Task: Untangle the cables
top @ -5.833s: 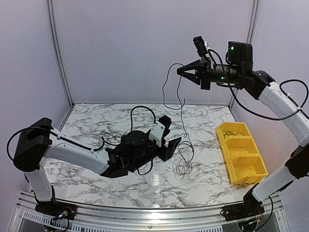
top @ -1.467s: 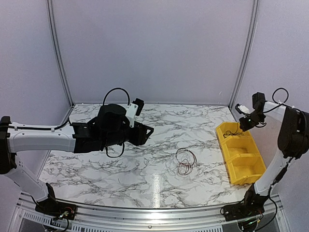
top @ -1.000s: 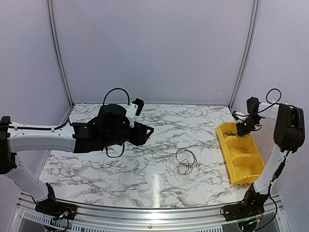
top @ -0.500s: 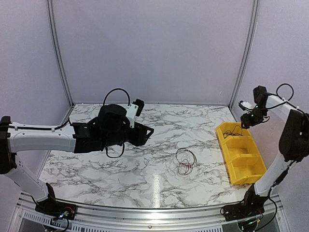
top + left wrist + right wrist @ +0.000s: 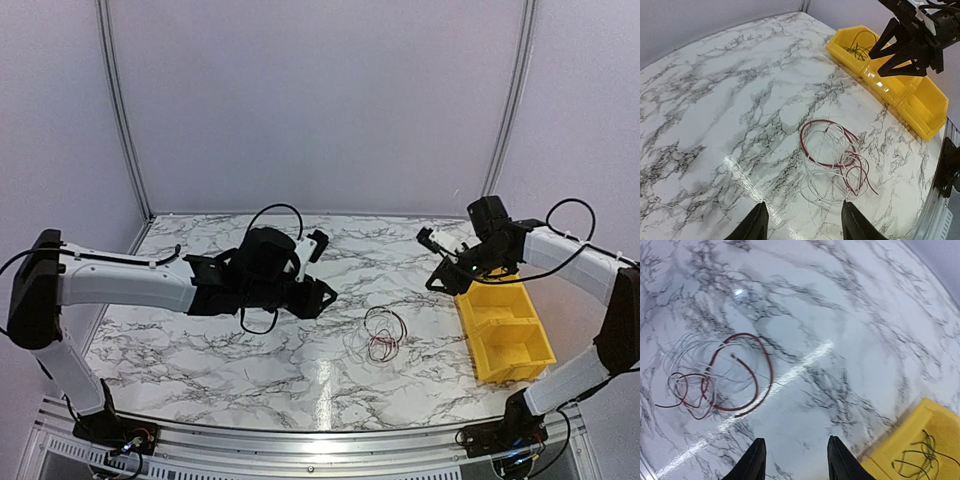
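Tangled in one heap on the marble counter (image 5: 200, 340), right of centre: the cables (image 5: 383, 335), red and white-grey loops overlapping. Hovering left of the heap, well apart from it: left claw (image 5: 322, 297), spread wide, holding nothing. Hovering far right of the heap, beside the yellow bin (image 5: 510, 340): right claw (image 5: 428, 262), also wide and empty. Lying apart in the far compartment of the bin: one black cable (image 5: 858, 47), loosely coiled.
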You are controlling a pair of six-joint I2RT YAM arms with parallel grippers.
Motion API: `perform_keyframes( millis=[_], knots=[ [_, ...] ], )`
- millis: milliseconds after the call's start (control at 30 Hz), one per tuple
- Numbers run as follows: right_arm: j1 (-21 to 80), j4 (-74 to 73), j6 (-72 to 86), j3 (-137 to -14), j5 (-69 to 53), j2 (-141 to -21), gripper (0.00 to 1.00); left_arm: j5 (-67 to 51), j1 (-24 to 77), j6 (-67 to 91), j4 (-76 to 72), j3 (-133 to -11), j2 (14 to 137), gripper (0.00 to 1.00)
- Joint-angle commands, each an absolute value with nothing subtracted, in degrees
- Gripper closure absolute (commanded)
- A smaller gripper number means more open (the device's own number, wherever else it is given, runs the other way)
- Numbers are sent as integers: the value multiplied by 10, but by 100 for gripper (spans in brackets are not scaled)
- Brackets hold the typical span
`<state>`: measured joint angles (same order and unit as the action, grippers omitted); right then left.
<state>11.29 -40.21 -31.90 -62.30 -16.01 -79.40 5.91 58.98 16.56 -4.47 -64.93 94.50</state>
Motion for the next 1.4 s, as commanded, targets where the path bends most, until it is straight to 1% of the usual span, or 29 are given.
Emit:
perform_keyframes(
  millis=[0, 67, 133, 267, 433, 567, 633, 867, 900, 967, 1033, 1133, 1300, 1367],
  knots=[
    [153, -281, -332, -570, -329, -795, 58, -56, 596, 186, -17, -682, 1017, 49],
    [173, -259, -332, -558, -368, -801, 58, -74, 596, 214, -43, -675, 1046, 49],
    [193, -246, -342, -546, -375, -804, 59, -76, 596, 252, -77, -658, 1068, 49],
    [205, -220, -338, -506, -378, -795, 59, -72, 595, 348, -120, -638, 1103, 53],
    [205, -220, -345, -503, -356, -781, 58, -90, 596, 429, -151, -628, 1127, 54],
    [205, -217, -349, -502, -337, -769, 57, -99, 595, 452, -161, -639, 1154, 55],
    [205, -217, -349, -500, -330, -765, 57, -94, 595, 465, -161, -647, 1170, 57],
    [205, -209, -356, -490, -300, -753, 56, -124, 582, 500, -169, -688, 1226, 68],
    [205, -210, -357, -490, -297, -754, 56, -127, 580, 502, -170, -694, 1232, 72],
    [205, -211, -358, -490, -292, -757, 56, -133, 578, 500, -171, -705, 1239, 83],
    [205, -210, -357, -490, -291, -755, 56, -120, 574, 500, -171, -702, 1227, 92],
    [205, -209, -356, -488, -294, -750, 56, -87, 568, 479, -171, -677, 1183, 100],
    [205, -208, -355, -490, -314, -743, 56, -59, 563, 377, -161, -638, 1074, 100],
    [206, -221, -343, -508, -328, -734, 53, -46, 562, 324, -140, -629, 1025, 100]
  ],
)
